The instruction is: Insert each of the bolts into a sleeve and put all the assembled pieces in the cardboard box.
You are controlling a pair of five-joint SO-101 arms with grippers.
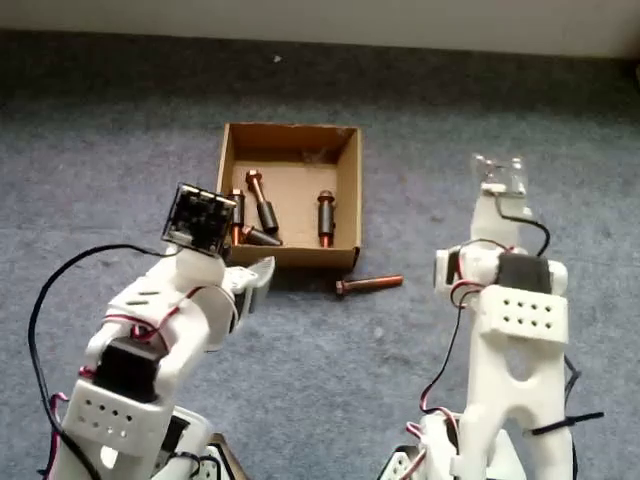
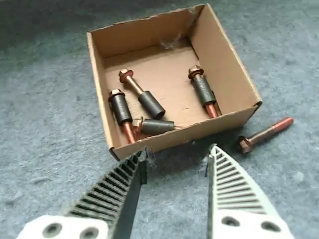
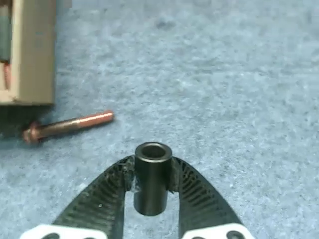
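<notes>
The last loose bolt [image 2: 264,133] lies flat on the worktop [image 1: 330,400] just outside the box [image 2: 164,135], its flanged head near the front corner and its tip pointing away. It looks like stiff, copper-coloured metal, small and dense, and round enough to roll if nudged. I'd take it across the shank close to the head, leaving the tip free for the bore.

The right pincer [image 3: 152,167] is closed round a short dark sleeve [image 3: 152,179], gripped at mid-length with the open bore showing. The sleeve looks rigid and smooth, so it may twist between the ribbed pads when pushed from the end.

The left pincer [image 2: 178,150] hangs wide and empty just before the box's front wall. Four assembled pieces [image 2: 142,97] lie inside. The wall beside the bolt's head is the one obstacle: a finger coming down there could catch the cardboard and shove the light box.
</notes>
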